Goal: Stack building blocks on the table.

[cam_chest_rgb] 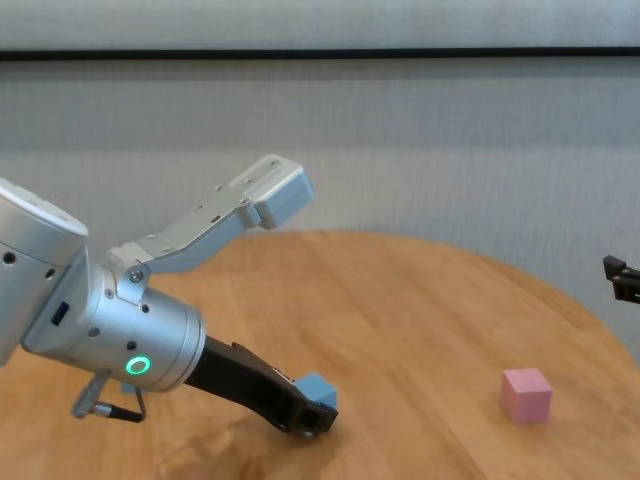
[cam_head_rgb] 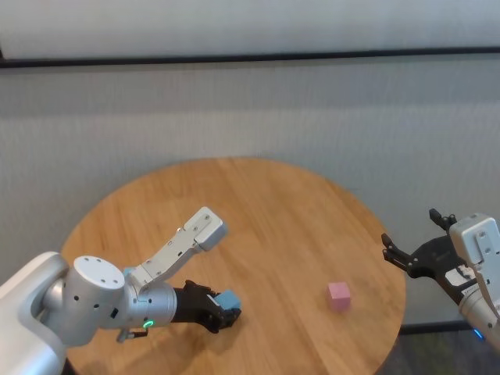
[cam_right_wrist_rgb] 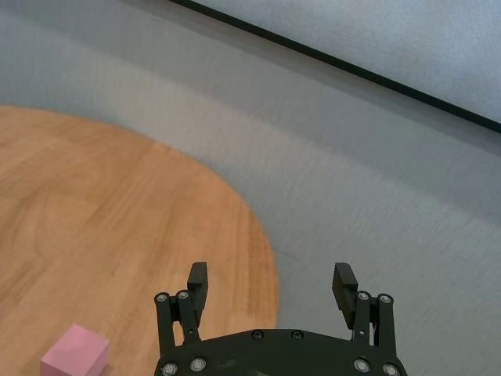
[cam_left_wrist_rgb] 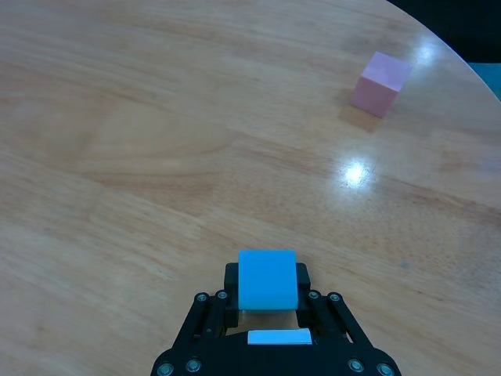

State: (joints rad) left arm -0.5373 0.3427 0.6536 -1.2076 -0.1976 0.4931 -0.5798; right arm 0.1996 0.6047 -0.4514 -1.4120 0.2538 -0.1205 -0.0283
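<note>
No stack is built yet, as far as these views show. The left end effector (cam_left_wrist_rgb: 268,313) is low over the near left part of the table (cam_head_rgb: 258,203), and it pinches one light blue block (cam_left_wrist_rgb: 267,280) between its fingers. In the left wrist view the blue block sits snug between the two black fingers, close to the wood. I cannot tell if the block rests on the table or is lifted just a bit. The pink block (cam_head_rgb: 339,295) sits alone on the table, to the right of the blue one and well apart from it. Nothing is on top of it and nothing is touching it. The right end effector (cam_right_wrist_rgb: 271,291) is out past the right edge of the table, up in the air, with its fingers spread wide and nothing in them. Now the count: I can see one blue block and one pink block, so two blocks. A small bit of blue shows behind the left arm in the chest view, but I cannot tell what it is. There are two arms and one round table. My guess is that the job has just begun, and all the stacking is left to do.
</note>
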